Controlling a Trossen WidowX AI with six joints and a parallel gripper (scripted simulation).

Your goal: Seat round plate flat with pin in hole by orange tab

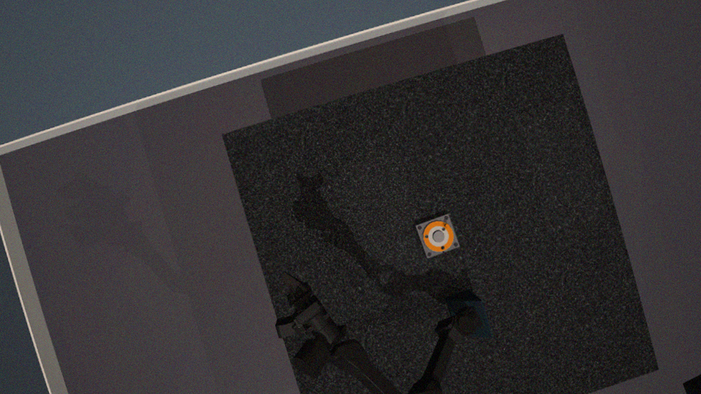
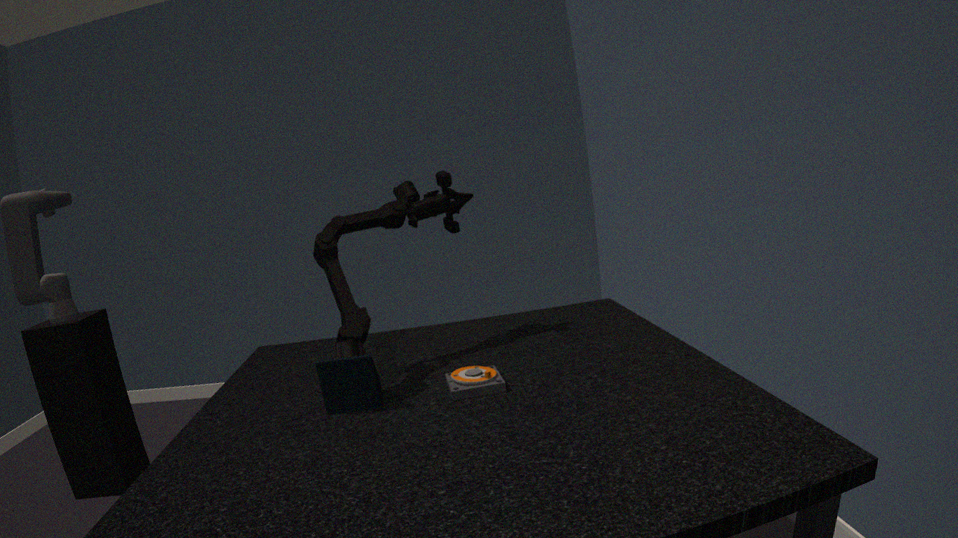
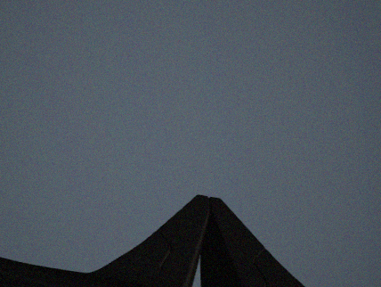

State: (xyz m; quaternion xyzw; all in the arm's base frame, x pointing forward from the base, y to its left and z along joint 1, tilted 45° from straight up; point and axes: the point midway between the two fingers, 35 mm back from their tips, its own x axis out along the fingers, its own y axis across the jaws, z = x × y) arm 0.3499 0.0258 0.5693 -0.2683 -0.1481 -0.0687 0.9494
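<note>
The round plate (image 1: 433, 247) (image 2: 454, 374), orange with a pale middle, sits around the grey post (image 1: 438, 236) (image 2: 474, 373) on the square grey base (image 1: 426, 224) (image 2: 481, 388). In the exterior view it looks slightly raised, with a dark band under its near edge. The tab is hard to make out, on the plate's right side there. I cannot tell the pin from the holes. My gripper (image 1: 286, 276) (image 2: 470, 196) (image 3: 206, 208) is shut and empty, high in the air, well away from the plate and touching nothing. The wrist view shows only fingers against the blue wall.
The base stands on the dark speckled table (image 1: 523, 169) (image 2: 606, 460), in front of my arm's mounting block (image 2: 350, 385). My arm's shadow falls on the table beside the base. Another pale arm (image 2: 20, 247) stands on a black pedestal (image 2: 79, 408) off the table's left side.
</note>
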